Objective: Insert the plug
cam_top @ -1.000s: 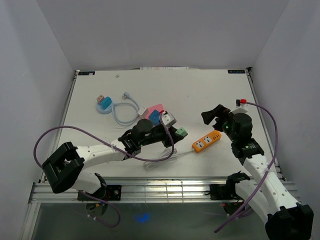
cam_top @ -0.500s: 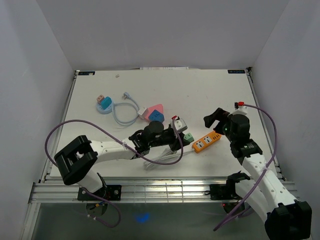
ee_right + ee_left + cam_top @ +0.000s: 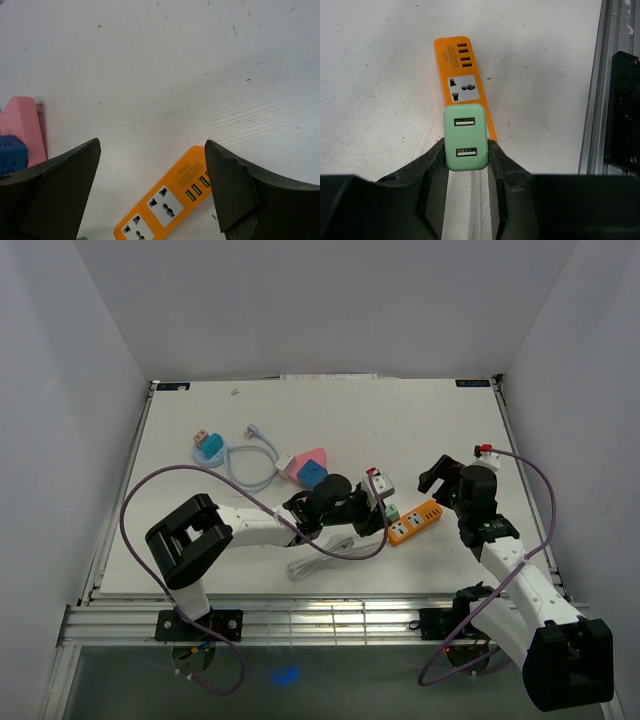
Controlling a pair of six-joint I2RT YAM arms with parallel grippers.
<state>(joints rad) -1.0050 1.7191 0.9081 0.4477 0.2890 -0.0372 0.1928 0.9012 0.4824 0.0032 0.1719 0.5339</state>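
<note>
My left gripper (image 3: 465,156) is shut on a mint-green USB charger plug (image 3: 465,136) and holds it just above the near end of the orange power strip (image 3: 462,85), covering that end. In the top view the left gripper (image 3: 384,508) sits at the strip's left end (image 3: 418,521). My right gripper (image 3: 152,187) is open and empty, hovering above the strip's USB end (image 3: 167,200); in the top view the right gripper (image 3: 440,480) is just beyond the strip's right end.
A pink and blue adapter (image 3: 310,467) lies behind the left gripper, also in the right wrist view (image 3: 20,132). A white cable loop (image 3: 245,465) and a blue round charger (image 3: 207,447) lie at the back left. A white cord (image 3: 325,558) runs from the strip.
My left gripper has carried the green plug rightward, from left of the power strip to right over its left end. My right gripper has dropped closer to the strip's right end.
</note>
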